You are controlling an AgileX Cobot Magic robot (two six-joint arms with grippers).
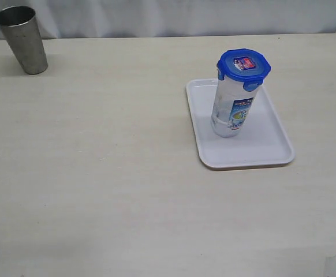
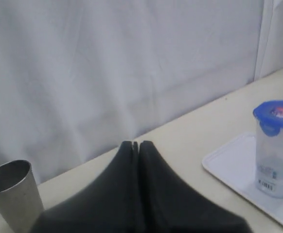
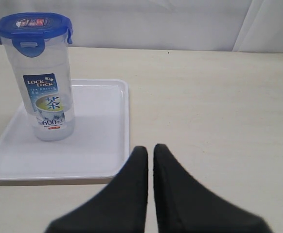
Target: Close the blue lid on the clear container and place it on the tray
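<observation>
Right gripper point(image 3: 149, 148): pinched shut, empty. Left gripper point(image 2: 135, 143): same.

Risk: tall and narrow-footed, so likely to topple if clipped by a careless sweep. Cannot tell whether every flap is latched, so might pop open if lifted.

Just ahead of the right gripper, tray point(image 3: 102, 145). Farther on, standing upright on it, container point(image 3: 46, 97) with lid point(image 3: 32, 26) on top, apparently empty. Ahead of the left gripper, cup point(image 2: 12, 194), contents unclear.

Exterior view high, angled down on the table point(image 1: 99, 173), wrist views low, near-level, all sharing the tray point(image 1: 266, 144)
</observation>
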